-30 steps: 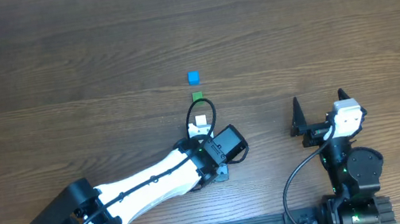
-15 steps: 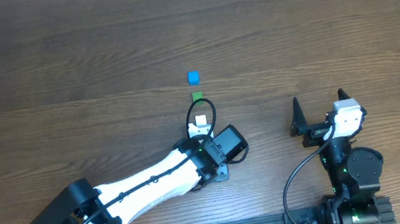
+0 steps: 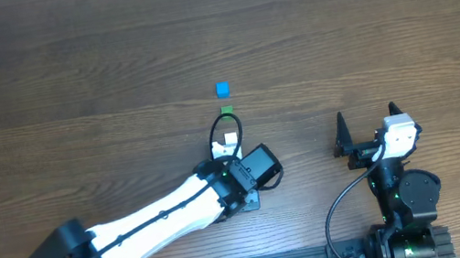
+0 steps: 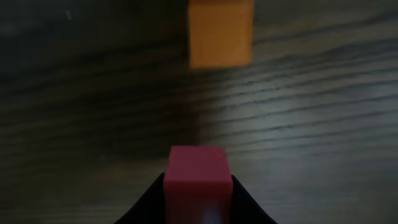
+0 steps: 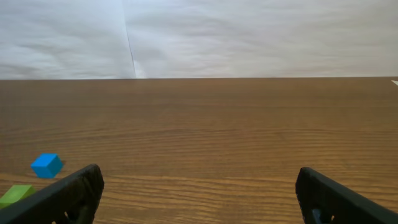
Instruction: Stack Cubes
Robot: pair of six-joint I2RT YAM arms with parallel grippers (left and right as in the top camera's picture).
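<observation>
Brown wood grain covers the table (image 3: 65,81), and a pale wall stands behind it in the right wrist view. The left arm reaches toward the middle of the table. The left gripper (image 4: 198,194) is closed on a red cube (image 4: 198,171), with its two dark fingers pressed against opposite sides and the cube's front end poking out ahead of them. Whether the red cube hangs clear of the wood is hard to tell.

Ahead of it in the left wrist view, an orange cube (image 4: 221,31) sits flat on the table, apart from the red one. From above, a green cube (image 3: 226,111) lies just beyond the left gripper and a blue cube (image 3: 222,89) a little farther on. The two are near each other but not touching. (How the orange cube sits relative to those two, I cannot tell.) The right gripper (image 3: 365,113) rests well off to the side near its own base, its fingers spread wide with nothing between them.

No cube I can see rests on another, so the stack looks not yet begun, and the step in hand seems to be carrying the red cube to its base. The next move likely calls for squaring the red cube over the orange one, lowering it until it sits flat, and only then letting go.

Nothing here serves as a container, and the loose cubes lie straight on the wood.
</observation>
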